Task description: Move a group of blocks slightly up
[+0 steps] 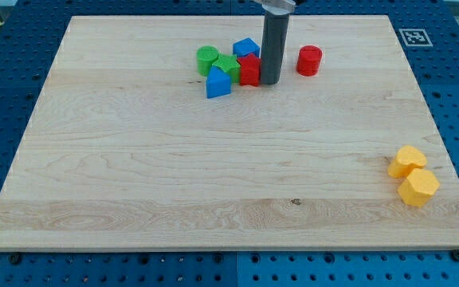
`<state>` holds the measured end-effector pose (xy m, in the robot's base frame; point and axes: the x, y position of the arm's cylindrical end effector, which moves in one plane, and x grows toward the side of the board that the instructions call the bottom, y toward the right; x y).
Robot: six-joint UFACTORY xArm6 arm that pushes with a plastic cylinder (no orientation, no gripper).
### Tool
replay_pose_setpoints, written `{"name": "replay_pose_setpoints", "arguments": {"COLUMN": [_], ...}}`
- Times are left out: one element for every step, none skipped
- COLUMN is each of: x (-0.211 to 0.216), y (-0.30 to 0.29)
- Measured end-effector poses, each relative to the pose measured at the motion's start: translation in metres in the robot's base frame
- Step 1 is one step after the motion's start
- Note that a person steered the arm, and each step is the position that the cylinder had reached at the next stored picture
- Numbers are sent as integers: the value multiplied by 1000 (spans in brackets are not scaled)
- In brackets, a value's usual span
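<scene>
A cluster of blocks sits near the view's top centre: a green cylinder (207,59), a green block (227,66), a blue block (246,49), a blue triangular block (217,84) and a red block (249,70). My dark rod comes down from the top edge; my tip (269,82) rests on the board touching or just off the red block's right side. A red cylinder (309,60) stands alone to the right of the rod.
Two yellow blocks, one (406,160) above the other (418,187), sit touching near the board's right edge, low in the view. The wooden board (213,175) lies on a blue perforated table with a marker tag (414,37) at the top right.
</scene>
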<state>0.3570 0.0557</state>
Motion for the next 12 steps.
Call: {"name": "replay_pose_setpoints", "arguments": {"x": [0,-1,19,61,72,71,66,64,54,34,16,-1], "y": [-8,-12,-11,-12,-24,-37,-58,-78,-90,-91,-91,-91]}}
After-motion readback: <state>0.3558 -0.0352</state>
